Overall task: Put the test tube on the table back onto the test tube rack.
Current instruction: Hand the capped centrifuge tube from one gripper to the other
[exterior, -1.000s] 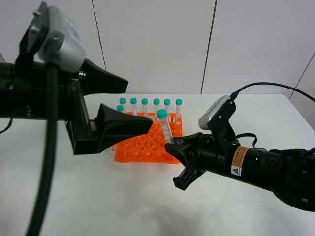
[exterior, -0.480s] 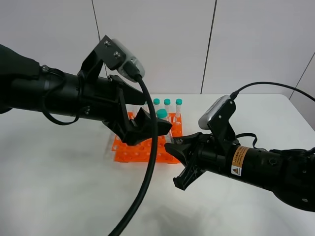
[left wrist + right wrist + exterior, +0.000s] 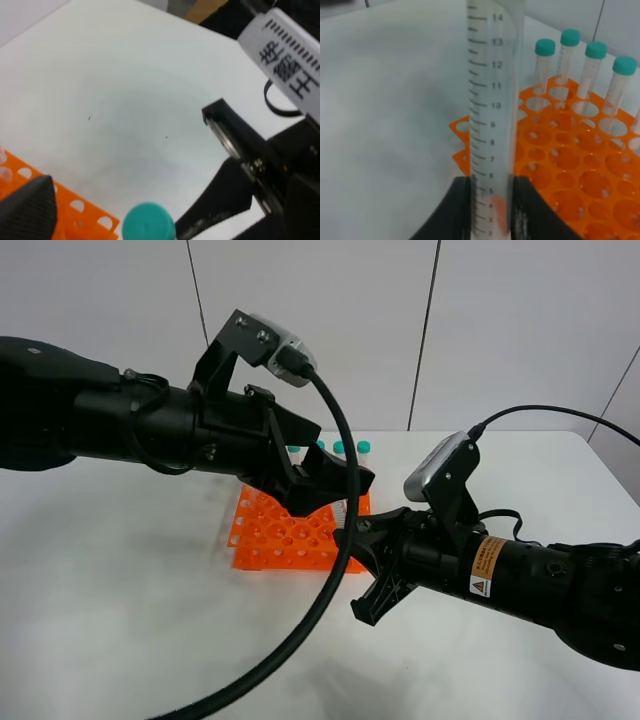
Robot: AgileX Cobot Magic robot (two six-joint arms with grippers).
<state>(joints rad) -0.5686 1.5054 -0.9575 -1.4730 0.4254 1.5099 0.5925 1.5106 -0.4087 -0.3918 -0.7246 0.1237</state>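
Tube held upright at the rack corner.
My right end effector (image 3: 348, 530) grips the test tube (image 3: 492, 100) at the orange rack's (image 3: 275, 535) front corner, above the desk (image 3: 150, 620); capped tubes (image 3: 592, 70) stand behind. The left end effector (image 3: 338, 478), jaws spread, has pushed further over the rack, masking the cap (image 3: 148, 223) from the high camera.
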